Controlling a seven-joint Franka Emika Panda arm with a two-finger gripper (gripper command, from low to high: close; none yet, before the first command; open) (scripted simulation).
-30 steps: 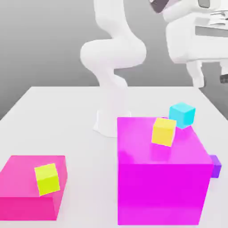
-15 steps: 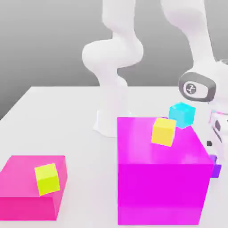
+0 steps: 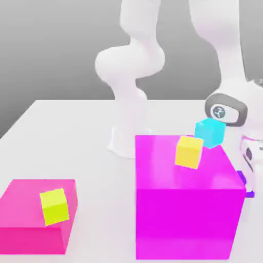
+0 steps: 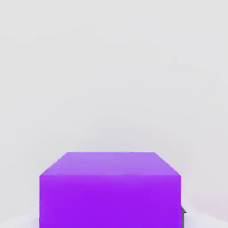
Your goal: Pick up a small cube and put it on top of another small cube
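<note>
Purple-violet small cube (image 4: 110, 189): plain, sharp-edged, lighter on its upper face; held just above the white worktop (image 3: 77, 133) at the exterior view's right, mostly hidden behind the large magenta block (image 3: 187, 205) (a sliver shows at (image 3: 250, 193)). White arm (image 3: 226, 56): comes down at the exterior view's right, wrist low beside the cyan cube (image 3: 210, 132), hand close over the small cube. Claw: closed on the small cube. Yellow cube (image 3: 188, 151): atop the large block.
</note>
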